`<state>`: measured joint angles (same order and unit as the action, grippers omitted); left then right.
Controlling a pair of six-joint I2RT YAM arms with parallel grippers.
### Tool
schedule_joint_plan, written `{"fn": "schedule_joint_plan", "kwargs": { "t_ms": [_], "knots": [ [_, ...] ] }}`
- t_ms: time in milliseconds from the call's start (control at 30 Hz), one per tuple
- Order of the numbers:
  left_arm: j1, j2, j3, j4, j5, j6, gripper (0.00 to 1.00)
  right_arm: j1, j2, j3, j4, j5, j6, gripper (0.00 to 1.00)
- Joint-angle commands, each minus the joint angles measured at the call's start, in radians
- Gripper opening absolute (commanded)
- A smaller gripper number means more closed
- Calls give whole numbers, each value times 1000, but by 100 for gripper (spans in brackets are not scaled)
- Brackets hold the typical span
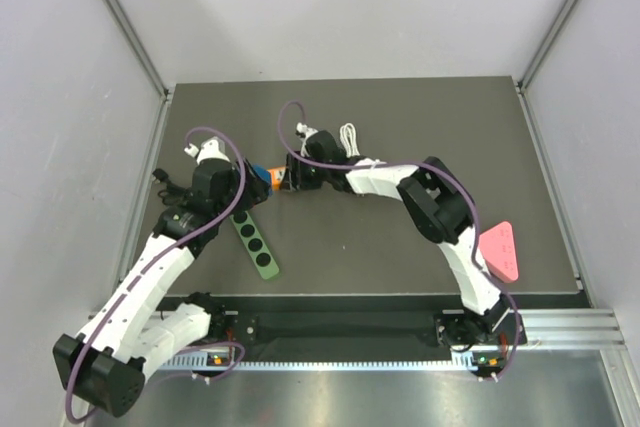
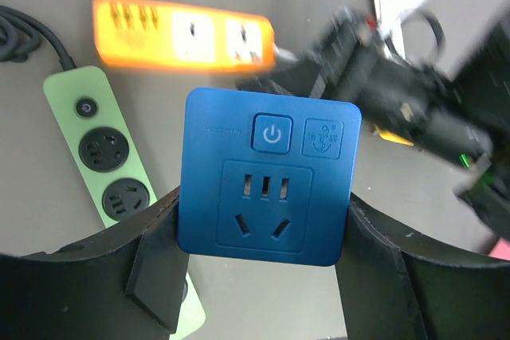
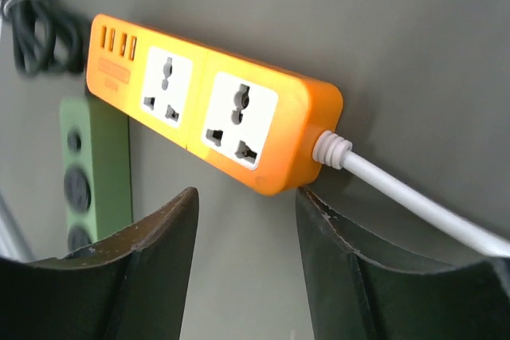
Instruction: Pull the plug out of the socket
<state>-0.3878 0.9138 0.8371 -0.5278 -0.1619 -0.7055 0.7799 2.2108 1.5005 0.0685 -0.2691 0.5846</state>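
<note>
Blue glossy square plug (image 2: 267, 189), one, clamped in the left gripper (image 2: 263, 211); one orange strip (image 3: 215, 113), boxy plastic, two outlets; one green strip (image 2: 111, 165), rounded; right gripper (image 3: 247, 209) part-open, empty.

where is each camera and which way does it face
top external: above, behind the bases, looking down at the table; left arm, right arm show
left wrist: on that wrist, facing the blue adapter clamped in the left end effector
right wrist: on that wrist, facing the orange power strip past the right end effector
shared: both wrist views show it and the green power strip
</note>
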Motion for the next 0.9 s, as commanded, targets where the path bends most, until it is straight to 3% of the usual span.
{"fn": "schedule_joint_plan", "kwargs": {
  "t_ms": [0,67,167,267,333,500,733,867],
  "knots": [
    [4,-52,-12,66,30,-15,0,-4,98,183,2,73,-49,52],
    [3,-59,-7,39,35,-5,0,-11,139,263,-4,74,-68,52],
    [4,-56,6,2,41,9,0,-25,258,517,-65,45,-83,53],
    [4,-53,14,-14,53,23,0,-42,271,613,-160,-8,-65,54],
    [4,-41,20,-20,62,32,0,-50,222,564,-151,-15,-55,54],
    [4,-12,2,31,142,58,0,-86,-53,257,-76,-59,-29,56],
    [4,230,19,190,549,145,0,-203,-463,-112,-24,-62,-51,58],
    [6,405,57,236,708,161,0,-252,-684,-288,-24,-42,-65,60]
  ]
}}
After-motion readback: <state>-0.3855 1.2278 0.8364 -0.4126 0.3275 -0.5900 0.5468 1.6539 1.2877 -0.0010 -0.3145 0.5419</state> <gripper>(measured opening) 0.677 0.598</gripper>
